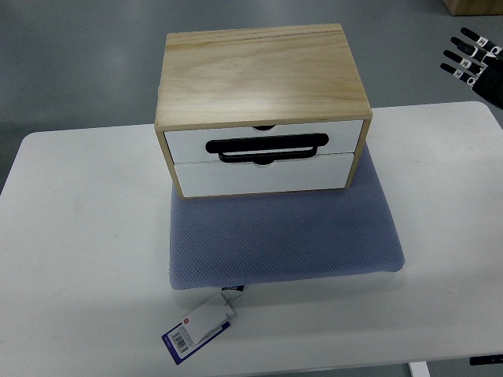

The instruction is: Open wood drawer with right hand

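Observation:
A light wood drawer box [259, 75] stands on a blue-grey mat [287, 239] at the middle of the white table [78, 259]. Its front shows two white drawers, both pushed in. The upper drawer [263, 140] carries a black bar handle [267, 147]; the lower drawer [263, 174] sits just beneath it. My right hand [474, 59] hovers at the top right corner of the picture, beyond the table's far right corner, well away from the box. Its black fingers are spread and hold nothing. The left arm is out of sight.
A white tag with a barcode and a dark blue label [199, 328] hangs off the mat's front left corner. The grey floor surrounds the table, and a wooden object [474, 6] pokes in at the top right edge.

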Robot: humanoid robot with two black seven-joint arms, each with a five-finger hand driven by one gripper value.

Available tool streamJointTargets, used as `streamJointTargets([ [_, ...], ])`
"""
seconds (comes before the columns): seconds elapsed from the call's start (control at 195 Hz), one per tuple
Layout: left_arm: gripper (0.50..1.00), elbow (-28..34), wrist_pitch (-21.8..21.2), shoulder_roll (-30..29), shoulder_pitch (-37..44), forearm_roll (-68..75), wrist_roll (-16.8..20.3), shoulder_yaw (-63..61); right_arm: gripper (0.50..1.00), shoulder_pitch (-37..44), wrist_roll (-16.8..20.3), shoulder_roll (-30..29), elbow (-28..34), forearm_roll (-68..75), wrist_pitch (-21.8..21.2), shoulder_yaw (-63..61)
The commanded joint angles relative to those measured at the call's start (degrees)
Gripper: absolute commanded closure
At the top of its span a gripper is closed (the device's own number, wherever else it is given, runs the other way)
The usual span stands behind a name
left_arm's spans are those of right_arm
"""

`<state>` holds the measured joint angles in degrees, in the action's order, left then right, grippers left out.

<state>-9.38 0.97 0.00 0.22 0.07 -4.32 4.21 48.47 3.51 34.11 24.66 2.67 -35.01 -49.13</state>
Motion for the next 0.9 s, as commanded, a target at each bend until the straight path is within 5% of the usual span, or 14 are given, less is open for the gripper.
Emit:
streamJointTargets([
  [0.0, 0.5, 0.0, 0.0, 0.0, 0.0, 0.0, 0.0, 0.0, 0.552, 0.0, 0.0, 3.3, 0.0, -0.3, 0.0, 0.1],
  [0.298, 0.5, 0.0, 0.0, 0.0, 0.0, 0.0, 0.0, 0.0, 0.552, 0.1, 0.0, 11.8, 3.0, -7.9, 0.0, -0.2],
  [0.513, 0.5, 0.0, -0.1, 0.0, 0.0, 0.0, 0.0, 0.0, 0.552, 0.0, -0.1, 19.2, 15.5, -11.2, 0.0, -0.4],
  [0.518, 0.5, 0.0, 0.0, 0.0, 0.0, 0.0, 0.0, 0.0, 0.552, 0.0, -0.1, 21.6, 19.4, -11.6, 0.0, -0.4],
  [0.58, 0.5, 0.0, 0.0, 0.0, 0.0, 0.0, 0.0, 0.0, 0.552, 0.0, -0.1, 23.7, 23.8, -12.3, 0.0, -0.5],
  [0.893, 0.5, 0.0, 0.0, 0.0, 0.0, 0.0, 0.0, 0.0, 0.552, 0.7, 0.3, 27.8, 40.0, -19.0, 0.0, -1.2],
])
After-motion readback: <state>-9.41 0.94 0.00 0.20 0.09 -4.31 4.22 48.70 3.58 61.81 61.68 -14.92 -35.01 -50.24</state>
